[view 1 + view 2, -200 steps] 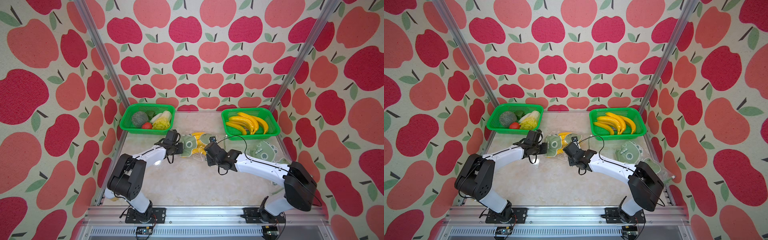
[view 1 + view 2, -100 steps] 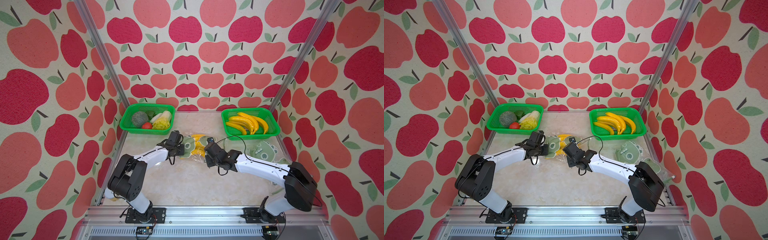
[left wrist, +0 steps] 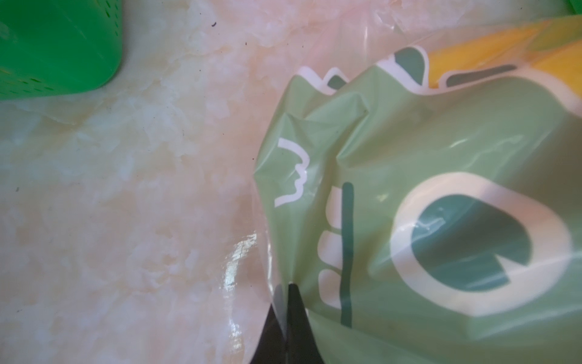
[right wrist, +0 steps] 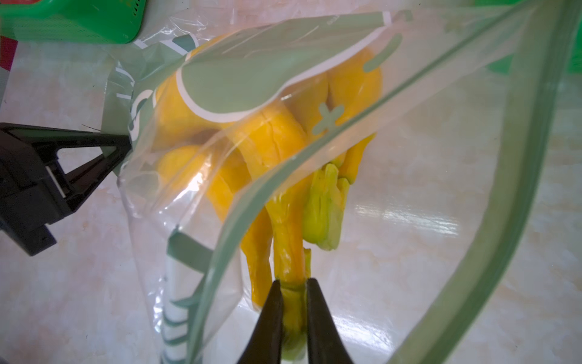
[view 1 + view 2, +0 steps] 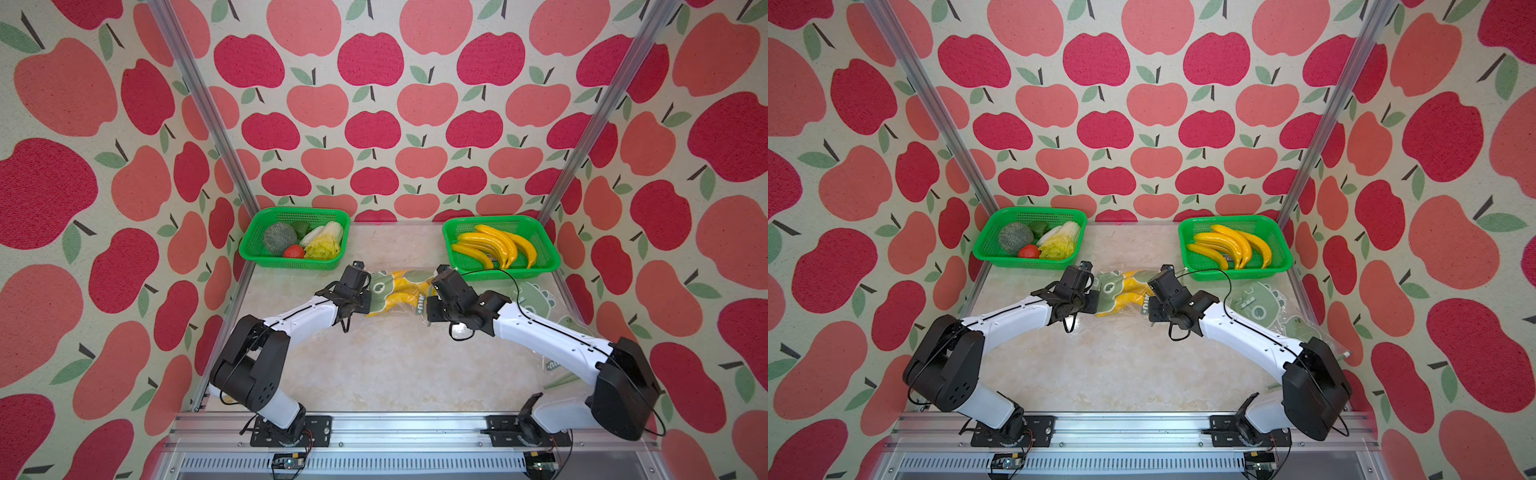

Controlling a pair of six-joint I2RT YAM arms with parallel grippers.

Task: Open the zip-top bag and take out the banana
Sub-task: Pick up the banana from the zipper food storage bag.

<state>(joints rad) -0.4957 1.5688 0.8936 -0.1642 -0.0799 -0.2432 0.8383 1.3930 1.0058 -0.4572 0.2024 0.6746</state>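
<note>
Top views: zip-top bag (image 5: 384,286) was held up over the table (image 5: 374,365) near the back, between the veg basket (image 5: 249,253) and the basket of loose bananas (image 5: 550,257). The banana (image 5: 399,284) showed yellow through the film. Left gripper (image 5: 368,296) was at one end of the bag and right gripper (image 5: 431,291) at the other. The gripper bodies covered the tips, so finger state couldn't be told from here. Spare bags (image 5: 536,295) lay under the right arm by the wall.

Left wrist: the fingers (image 3: 296,315) were pressed together on a fold at the bag's (image 3: 409,189) green printed end, with film pinched between them. Only a sliver of banana (image 3: 472,41) showed, and the bag mouth was out of frame.

Right wrist: the only view of the mouth. The zip was open and the seal strips were spread wide. The right gripper (image 4: 294,299) was clamped on the banana's stem just inside the mouth, and the fruit body (image 4: 267,141) sat deep in the bag. The left gripper (image 4: 121,148) was visible nipping the far end.
</note>
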